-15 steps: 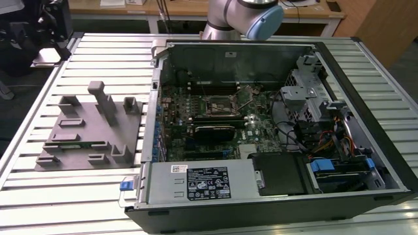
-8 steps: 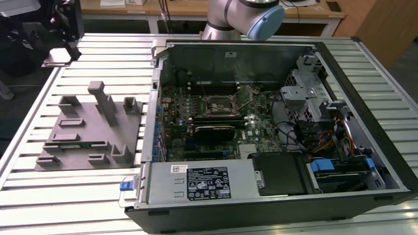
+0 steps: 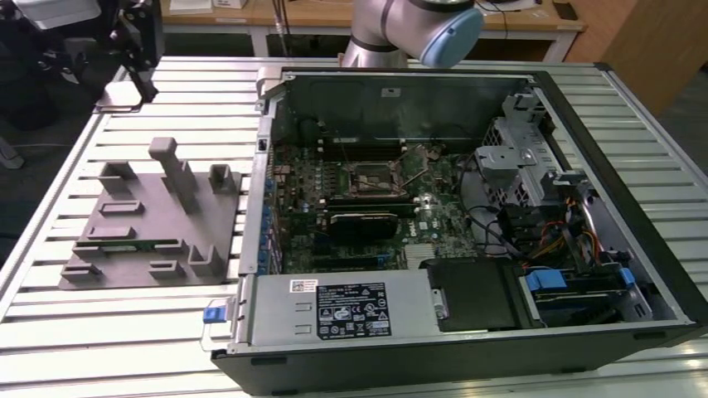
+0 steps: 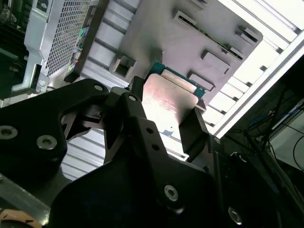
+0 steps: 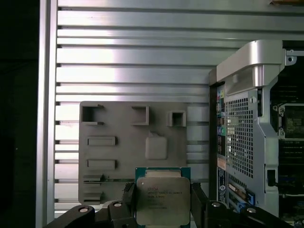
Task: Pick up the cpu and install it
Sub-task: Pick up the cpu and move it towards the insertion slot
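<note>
The cpu (image 5: pixel 163 200) is a flat square chip with a silvery top and a green border. My gripper (image 5: pixel 163 203) is shut on it, with a black finger (image 5: pixel 128 194) pressed against each side. In the second wrist view the cpu (image 4: pixel 169 100) hangs in the air between the fingers (image 4: pixel 192 127), high above the grey tray (image 4: pixel 156 28). In the first wrist view the tray (image 5: pixel 118 156) lies under the chip, beside the computer case (image 5: pixel 242 118). The motherboard socket (image 3: pixel 370 177), a black-framed square, sits inside the open case in the exterior view.
The open case (image 3: pixel 619 249) lies on a slatted metal table (image 3: pixel 133 332), with the grey tray (image 3: pixel 149 224) at the exterior view's left. The robot arm (image 3: pixel 409 29) rises at the back. Drive cages, cables and a power supply (image 3: pixel 332 307) crowd the case.
</note>
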Controlling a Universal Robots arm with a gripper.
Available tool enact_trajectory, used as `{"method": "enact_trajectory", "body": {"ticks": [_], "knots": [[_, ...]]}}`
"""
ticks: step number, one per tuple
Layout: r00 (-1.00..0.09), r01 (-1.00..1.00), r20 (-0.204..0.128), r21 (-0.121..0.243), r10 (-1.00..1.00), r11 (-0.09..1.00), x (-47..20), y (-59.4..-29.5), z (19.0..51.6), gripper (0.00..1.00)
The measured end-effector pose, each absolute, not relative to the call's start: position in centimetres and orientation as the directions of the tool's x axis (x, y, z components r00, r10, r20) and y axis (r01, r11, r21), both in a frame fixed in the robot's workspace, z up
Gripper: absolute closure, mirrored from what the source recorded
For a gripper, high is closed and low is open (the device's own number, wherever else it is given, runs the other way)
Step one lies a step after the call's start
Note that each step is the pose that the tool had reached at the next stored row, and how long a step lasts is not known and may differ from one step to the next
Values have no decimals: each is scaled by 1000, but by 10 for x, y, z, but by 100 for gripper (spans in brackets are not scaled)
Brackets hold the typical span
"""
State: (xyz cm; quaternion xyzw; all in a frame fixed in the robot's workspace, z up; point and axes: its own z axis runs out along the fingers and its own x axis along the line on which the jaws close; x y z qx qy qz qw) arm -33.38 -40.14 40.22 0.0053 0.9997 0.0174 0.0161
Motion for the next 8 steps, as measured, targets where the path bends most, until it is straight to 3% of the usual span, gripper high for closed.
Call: {"method": "enact_trajectory", "body": {"ticks": [8], "knots": [[-999,10,-32,35,11,999,-312,-401,402,46]]}}
